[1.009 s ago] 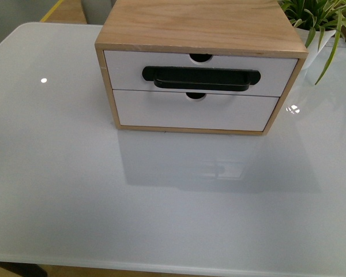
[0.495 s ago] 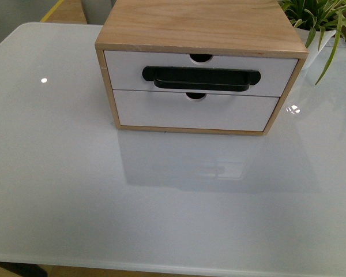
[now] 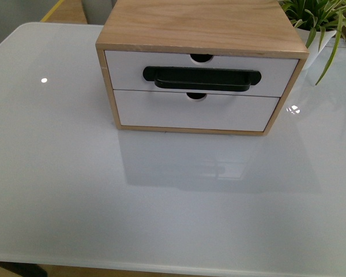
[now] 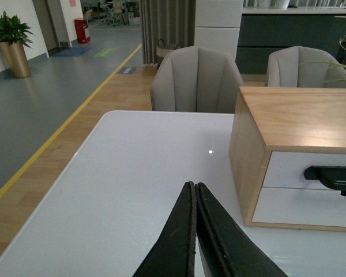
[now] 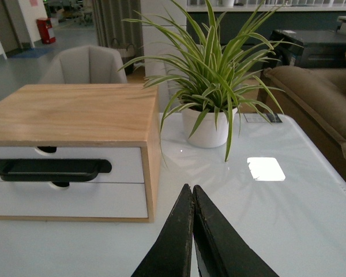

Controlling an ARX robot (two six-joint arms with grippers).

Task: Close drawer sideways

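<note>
The drawer (image 3: 127, 69) is the upper one of a light wood cabinet (image 3: 202, 26); it has a white front, a long black bar handle (image 3: 200, 78) and a notch in its top edge. Its front sits flush with the cabinet frame. In the left wrist view the drawer (image 4: 288, 167) lies to one side of my shut left gripper (image 4: 193, 186). In the right wrist view the drawer (image 5: 124, 158) lies on the other side of my shut right gripper (image 5: 191, 188). Both grippers hold nothing and stay apart from the cabinet. Neither arm shows in the front view.
A second white drawer (image 3: 161, 112) without a handle sits below. A potted plant (image 5: 210, 124) stands on the white table (image 3: 161, 202) beside the cabinet. Grey chairs (image 4: 196, 81) stand behind the table's far edge.
</note>
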